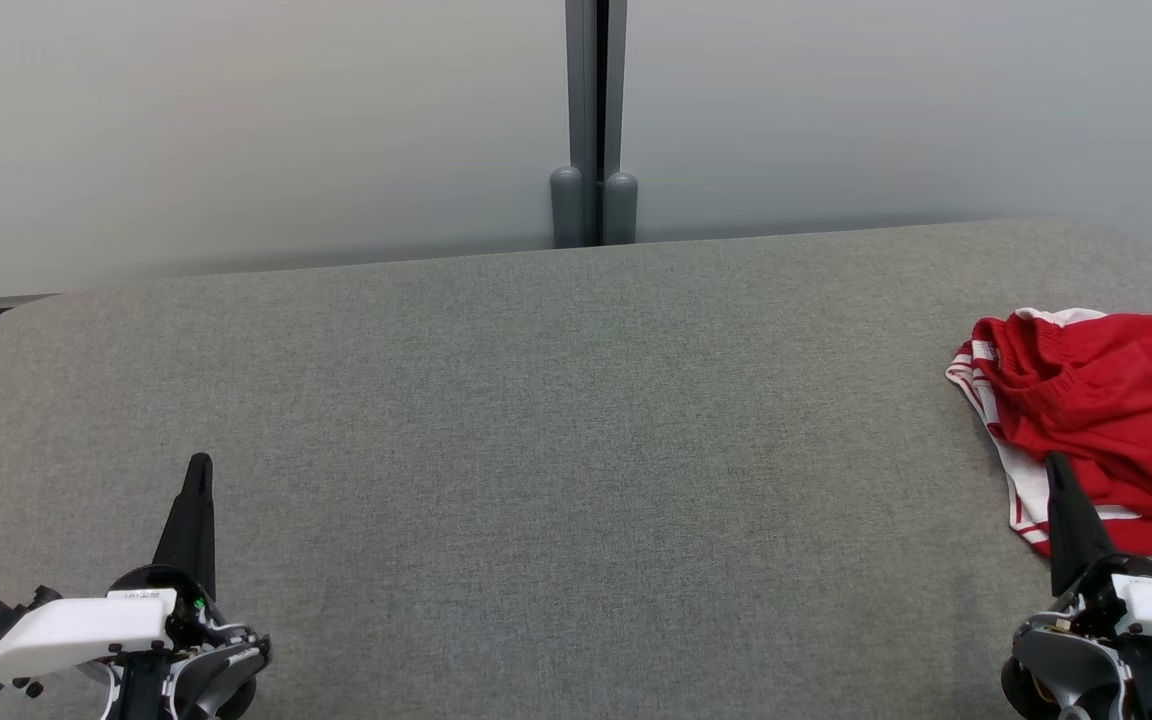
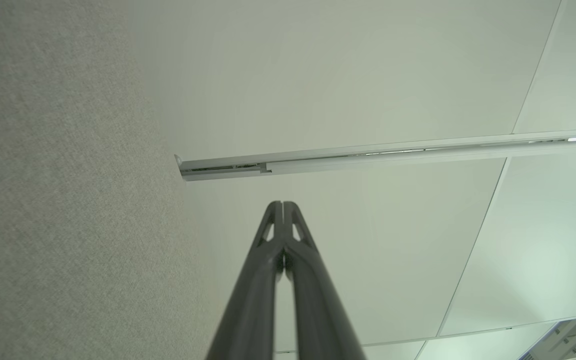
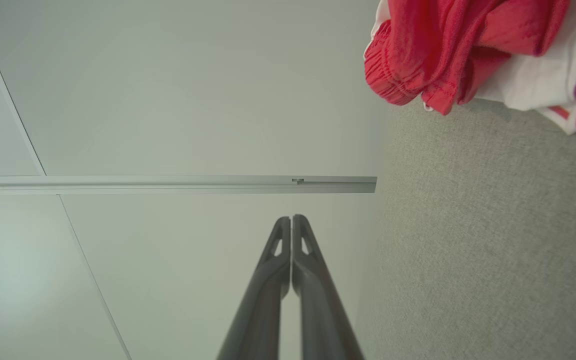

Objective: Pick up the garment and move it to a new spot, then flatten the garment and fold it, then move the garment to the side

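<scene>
A red garment (image 1: pixel 1106 420) with white striped trim lies crumpled at the right end of the grey padded table (image 1: pixel 576 450). The right wrist view catches it at the top right, garment (image 3: pixel 448 50), bunched with an elastic hem showing. My right gripper (image 1: pixel 1056 465) is shut and empty, its tip standing over the garment's near edge in the head view. Seen from its own wrist, the right gripper (image 3: pixel 291 220) has both fingers pressed together. My left gripper (image 1: pixel 199 465) is shut too, empty, over bare table at the lower left; the left gripper (image 2: pixel 283 205) shows closed fingers.
A pale partition wall (image 1: pixel 236 130) with a dark vertical post (image 1: pixel 594 120) runs behind the table's far edge. The table's rounded corners show at the far left and far right. Grey cloth stretches between the two grippers.
</scene>
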Controlling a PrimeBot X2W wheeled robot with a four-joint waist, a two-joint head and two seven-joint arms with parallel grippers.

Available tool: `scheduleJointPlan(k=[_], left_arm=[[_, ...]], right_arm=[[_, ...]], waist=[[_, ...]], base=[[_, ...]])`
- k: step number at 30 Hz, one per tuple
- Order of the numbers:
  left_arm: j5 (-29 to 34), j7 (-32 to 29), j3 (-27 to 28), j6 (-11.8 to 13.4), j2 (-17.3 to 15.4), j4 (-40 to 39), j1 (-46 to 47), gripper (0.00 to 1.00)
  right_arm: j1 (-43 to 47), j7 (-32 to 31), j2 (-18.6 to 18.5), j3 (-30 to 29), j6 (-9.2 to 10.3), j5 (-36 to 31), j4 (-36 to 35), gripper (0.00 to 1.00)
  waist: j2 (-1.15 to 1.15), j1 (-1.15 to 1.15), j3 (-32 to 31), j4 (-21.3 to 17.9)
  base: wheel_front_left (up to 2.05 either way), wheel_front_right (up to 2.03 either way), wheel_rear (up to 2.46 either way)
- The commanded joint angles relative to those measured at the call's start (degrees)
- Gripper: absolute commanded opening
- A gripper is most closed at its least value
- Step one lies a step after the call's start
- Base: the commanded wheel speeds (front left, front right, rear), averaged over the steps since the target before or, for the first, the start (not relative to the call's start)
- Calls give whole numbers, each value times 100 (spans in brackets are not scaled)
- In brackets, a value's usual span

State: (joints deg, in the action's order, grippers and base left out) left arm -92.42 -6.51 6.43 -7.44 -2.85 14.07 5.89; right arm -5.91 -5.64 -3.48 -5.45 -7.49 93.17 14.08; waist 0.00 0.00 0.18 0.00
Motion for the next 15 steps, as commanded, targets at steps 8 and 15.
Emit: scheduleJointPlan(k=[8, 15], left_arm=[[-9, -9, 26, -27, -12, 5, 70, 0], [-8, -10, 27, -27, -11, 5, 70, 0]], right_arm=[[-60, -27, -6, -35, 0, -10, 9, 0], [-61, -33, 0, -42, 0, -20, 9, 0]], waist=[[0, 0, 0, 0], [0, 0, 0, 0]], base=[[0, 0, 0], [0, 0, 0]])
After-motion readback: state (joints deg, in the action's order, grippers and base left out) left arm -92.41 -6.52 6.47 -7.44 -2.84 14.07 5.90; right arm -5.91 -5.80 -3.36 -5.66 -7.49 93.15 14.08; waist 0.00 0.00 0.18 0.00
